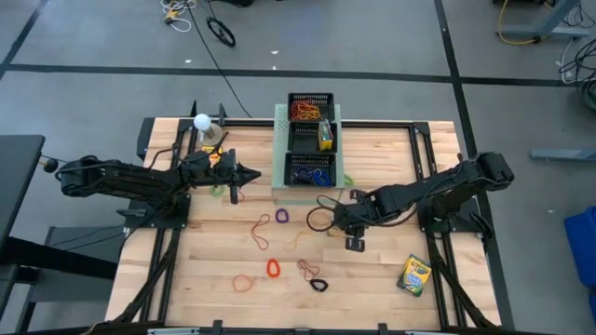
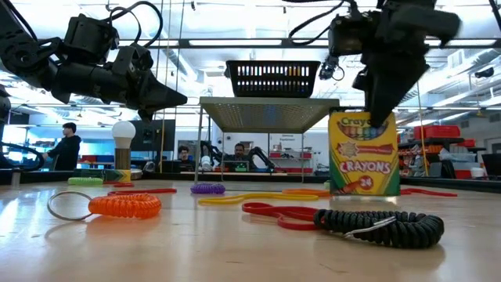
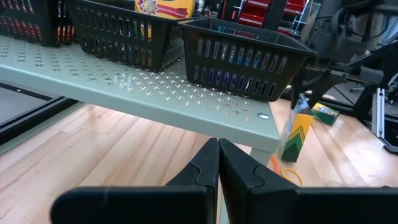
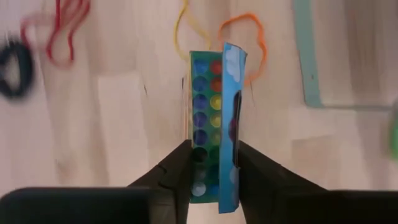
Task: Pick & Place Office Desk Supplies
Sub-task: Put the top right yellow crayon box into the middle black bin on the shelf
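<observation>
The right gripper point(image 4: 214, 163) is pinching a small crayon box point(image 4: 216, 118) across its thickness, centre frame in the right wrist view. I'd judge it light, thin cardboard that dents easily. The left gripper point(image 3: 218, 163) hangs closed and empty.

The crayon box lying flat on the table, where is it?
High view: crayon box lies at the table's front right, alone, right of the rubber-band loops.

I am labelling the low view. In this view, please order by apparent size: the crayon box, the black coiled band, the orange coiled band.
1. crayon box
2. black coiled band
3. orange coiled band

Nearness to the camera makes their true sizes unsure.
</observation>
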Controlling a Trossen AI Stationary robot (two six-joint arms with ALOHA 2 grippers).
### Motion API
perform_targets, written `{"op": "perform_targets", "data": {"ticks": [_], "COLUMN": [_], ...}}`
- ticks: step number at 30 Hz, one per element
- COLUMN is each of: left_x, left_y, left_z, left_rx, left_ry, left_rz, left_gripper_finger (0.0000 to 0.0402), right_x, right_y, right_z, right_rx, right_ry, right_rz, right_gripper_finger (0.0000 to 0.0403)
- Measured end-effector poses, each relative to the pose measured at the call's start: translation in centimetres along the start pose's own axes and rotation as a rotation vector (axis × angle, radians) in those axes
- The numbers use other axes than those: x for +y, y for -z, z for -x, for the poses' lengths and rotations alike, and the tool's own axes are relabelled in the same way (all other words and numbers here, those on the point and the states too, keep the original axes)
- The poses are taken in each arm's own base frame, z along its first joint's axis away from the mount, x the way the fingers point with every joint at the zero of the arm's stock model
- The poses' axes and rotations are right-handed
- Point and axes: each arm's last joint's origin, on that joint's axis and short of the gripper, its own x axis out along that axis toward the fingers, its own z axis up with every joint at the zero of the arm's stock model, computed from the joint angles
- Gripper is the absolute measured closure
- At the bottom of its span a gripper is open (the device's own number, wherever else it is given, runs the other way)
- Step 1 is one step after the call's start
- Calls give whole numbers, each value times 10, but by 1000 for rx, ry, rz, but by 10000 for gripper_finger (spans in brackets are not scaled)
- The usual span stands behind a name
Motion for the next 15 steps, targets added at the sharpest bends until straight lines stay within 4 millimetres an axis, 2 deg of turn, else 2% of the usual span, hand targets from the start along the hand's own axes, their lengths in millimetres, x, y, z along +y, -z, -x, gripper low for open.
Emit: {"op": "perform_targets", "data": {"ticks": [7,15], "left_x": [0,0], "left_y": [0,0], "left_z": [0,0], "left_rx": [0,0], "left_ry": [0,0], "left_rz": [0,0], "left_gripper_finger": [387,387], "right_x": [12,25], "right_y": [0,11], "right_z": [12,21], "right_rx": [-15,-6], "right_ry": [46,111], "right_rz": [-370,-817], "right_gripper_finger": [305,305]}}
